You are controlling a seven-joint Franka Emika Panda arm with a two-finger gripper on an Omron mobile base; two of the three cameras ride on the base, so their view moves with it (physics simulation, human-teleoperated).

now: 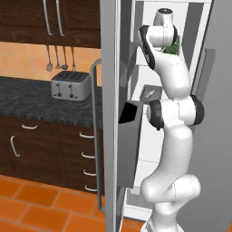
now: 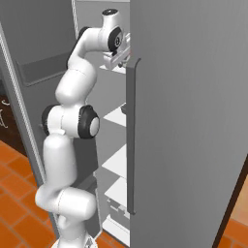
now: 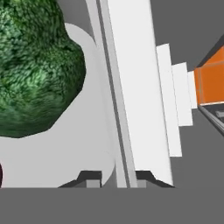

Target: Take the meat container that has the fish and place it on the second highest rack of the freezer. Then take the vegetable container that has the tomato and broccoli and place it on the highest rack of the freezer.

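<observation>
My gripper (image 3: pixel 116 179) is shut on the rim of the grey-white vegetable container (image 3: pixel 78 144), one fingertip (image 3: pixel 89 179) inside the wall and the other outside. The broccoli (image 3: pixel 35 65) lies large and green in the tray, and a dark red sliver of the tomato (image 3: pixel 1 175) shows at the left edge. The arm reaches high into the open freezer (image 1: pixel 149 149), with the broccoli (image 1: pixel 172 47) showing beside the hand at the level of the highest rack (image 3: pixel 140 87). One shelf lower, the fish (image 1: pixel 150 94) lies in its tray. My gripper (image 2: pixel 116 60) sits just inside the top of the freezer.
The open freezer door (image 1: pixel 111 113) with its dark bin (image 1: pixel 131 115) stands left of the arm. The shut right door (image 2: pixel 193 121) with a long handle (image 2: pixel 131 135) flanks the other side. Lower white shelves (image 2: pixel 118 162) step down below. A toaster (image 1: pixel 70 85) stands on the dark counter.
</observation>
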